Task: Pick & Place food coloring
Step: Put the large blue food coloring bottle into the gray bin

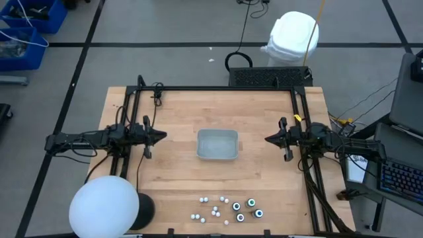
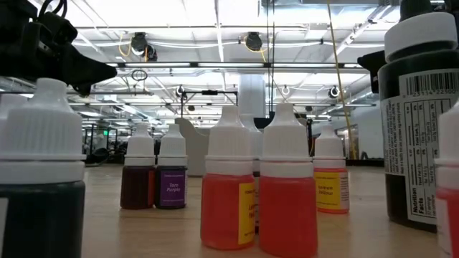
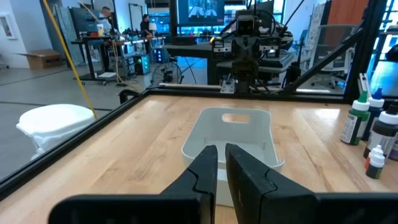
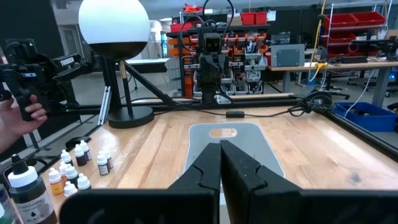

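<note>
Nothing is being carried yet, so the step in hand looks like the first reach. To do it well, one arm should be travelling toward the front edge of the worktop (image 1: 165, 119), coming down over a single bottle on the outside of the cluster, and opening its fingers only enough to straddle that cap without knocking its neighbours.

The food coloring (image 1: 225, 210) is standing in a loose cluster near the front edge of the worktop, right of its middle, the few larger dark bottles on the cluster's right. The tray (image 1: 217, 144) is sitting at the worktop's centre.

The left gripper (image 1: 162, 136) is hovering near the left edge, its fingers almost closed, a narrow slit between them, holding nothing. The right gripper (image 1: 268, 139) is hovering near the right edge, fingers fully closed and empty. Both are facing the tray, well apart from the bottles.
</note>
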{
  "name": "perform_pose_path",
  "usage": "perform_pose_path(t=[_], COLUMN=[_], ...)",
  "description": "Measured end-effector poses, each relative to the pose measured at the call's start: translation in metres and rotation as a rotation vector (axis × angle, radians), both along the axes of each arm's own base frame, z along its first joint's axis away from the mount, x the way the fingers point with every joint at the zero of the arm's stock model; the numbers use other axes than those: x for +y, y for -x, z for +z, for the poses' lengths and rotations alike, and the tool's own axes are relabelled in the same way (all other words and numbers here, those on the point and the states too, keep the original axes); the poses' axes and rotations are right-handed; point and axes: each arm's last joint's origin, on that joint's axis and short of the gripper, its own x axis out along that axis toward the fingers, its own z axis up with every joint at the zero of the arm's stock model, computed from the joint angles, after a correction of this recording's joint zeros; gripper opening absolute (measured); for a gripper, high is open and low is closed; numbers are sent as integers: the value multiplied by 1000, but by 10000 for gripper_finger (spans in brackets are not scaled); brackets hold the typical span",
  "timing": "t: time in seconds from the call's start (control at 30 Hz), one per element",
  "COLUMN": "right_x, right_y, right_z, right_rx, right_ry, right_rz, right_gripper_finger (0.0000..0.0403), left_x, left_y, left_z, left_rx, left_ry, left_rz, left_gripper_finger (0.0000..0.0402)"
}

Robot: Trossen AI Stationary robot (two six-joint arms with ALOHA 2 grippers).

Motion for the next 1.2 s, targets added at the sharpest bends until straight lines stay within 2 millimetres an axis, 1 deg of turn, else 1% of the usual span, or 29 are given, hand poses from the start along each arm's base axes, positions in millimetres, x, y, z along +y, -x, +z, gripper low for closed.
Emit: perform_pose_path(t=[0.4, 0.5, 0.6, 0.73, 0.83, 0.87, 0.93, 1.0, 1.1, 1.2], right_x=[0, 0, 0, 0, 0, 0, 2, 5, 10, 15], right_y=[0, 0, 0, 1, 0, 1, 3, 3, -1, -4], right_z=[1, 1, 2, 10, 8, 11, 31, 45, 60, 78], right_rx=[-12, -13, -19, -100, -62, -40, -93, -104, -36, 65], right_ry=[3, 17, 42, 92, 117, 123, 153, 173, 182, 184], right_rz=[0, 0, -3, -8, -8, -4, 4, 33, 84, 75], right_gripper_finger=[0, 0, 0, 0, 0, 0, 0, 0, 0, 0], left_x=[0, 0, 0, 0, 0, 0, 0, 0, 0, 0], left_y=[0, 0, 0, -1, -1, -1, -2, -2, -2, -2], left_z=[9, 10, 9, 6, 3, 3, 2, 2, 2, 2], left_rx=[-93, -108, -103, -71, -48, -44, -35, -28, -23, -23], left_ry=[1, 24, 80, 95, 97, 97, 87, 64, 53, 53], left_rz=[0, -1, -3, -2, 0, 0, 0, 0, -1, -2], left_gripper_finger=[42, 42, 42, 42, 42, 42, 42, 42, 42, 42])
